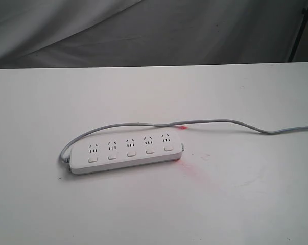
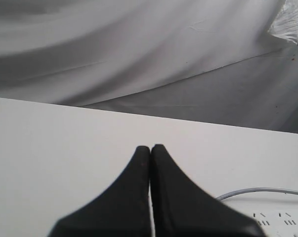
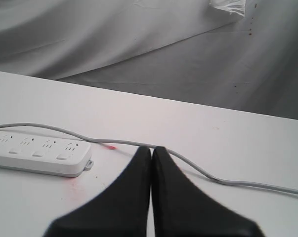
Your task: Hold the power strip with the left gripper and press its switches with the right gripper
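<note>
The white power strip (image 1: 127, 151) lies flat near the middle of the white table (image 1: 235, 204), its row of small white switches (image 1: 131, 153) facing the front edge. Its thin grey cord (image 1: 215, 122) loops behind it and runs off to the right. Neither arm shows in the exterior view. In the left wrist view my left gripper (image 2: 150, 147) is shut and empty above bare table, with a corner of the power strip (image 2: 284, 222) off to one side. My right gripper (image 3: 151, 148) is shut and empty, its tips near the cord (image 3: 198, 168); the power strip (image 3: 37, 153) lies apart from it.
A faint red stain (image 1: 194, 166) marks the table just right of the strip, and a small red mark is on the table beside the cord. Grey cloth (image 1: 143, 30) hangs behind the table's far edge.
</note>
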Controlling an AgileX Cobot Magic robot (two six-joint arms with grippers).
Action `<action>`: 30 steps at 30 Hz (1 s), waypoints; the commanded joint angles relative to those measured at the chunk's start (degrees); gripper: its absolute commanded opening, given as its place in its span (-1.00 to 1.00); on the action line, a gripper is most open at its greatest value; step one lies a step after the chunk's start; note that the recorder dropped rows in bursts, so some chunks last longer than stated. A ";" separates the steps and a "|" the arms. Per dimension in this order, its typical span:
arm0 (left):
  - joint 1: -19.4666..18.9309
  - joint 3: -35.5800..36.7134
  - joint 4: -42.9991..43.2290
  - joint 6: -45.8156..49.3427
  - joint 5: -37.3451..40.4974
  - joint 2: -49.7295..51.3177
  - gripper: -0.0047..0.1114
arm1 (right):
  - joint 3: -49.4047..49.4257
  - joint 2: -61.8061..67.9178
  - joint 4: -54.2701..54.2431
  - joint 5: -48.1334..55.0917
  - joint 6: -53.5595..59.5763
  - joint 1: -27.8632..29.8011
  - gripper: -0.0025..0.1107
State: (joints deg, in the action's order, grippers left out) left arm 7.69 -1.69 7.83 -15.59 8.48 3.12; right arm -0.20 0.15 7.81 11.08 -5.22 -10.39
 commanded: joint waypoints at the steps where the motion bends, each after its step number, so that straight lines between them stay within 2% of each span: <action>1: -0.20 -7.53 -0.37 -0.17 -0.45 8.90 -0.92 | 0.20 -0.15 -0.06 0.09 0.30 0.36 -0.96; 4: -0.20 -10.90 -0.37 -0.17 -3.14 14.08 -0.92 | 0.20 -0.15 -0.06 0.09 0.30 0.36 -0.96; 8: -0.20 -11.52 -0.37 -0.17 -8.48 16.35 -0.92 | 0.20 -0.15 -0.06 0.09 0.30 0.36 -0.96; 30: -0.20 -11.99 0.25 -0.92 -9.43 16.18 -0.92 | 0.20 -0.15 -0.06 0.09 0.30 0.36 -0.96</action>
State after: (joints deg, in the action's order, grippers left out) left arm 7.69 -12.88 8.05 -15.59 0.00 19.10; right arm -0.20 0.15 7.81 11.08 -5.22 -10.39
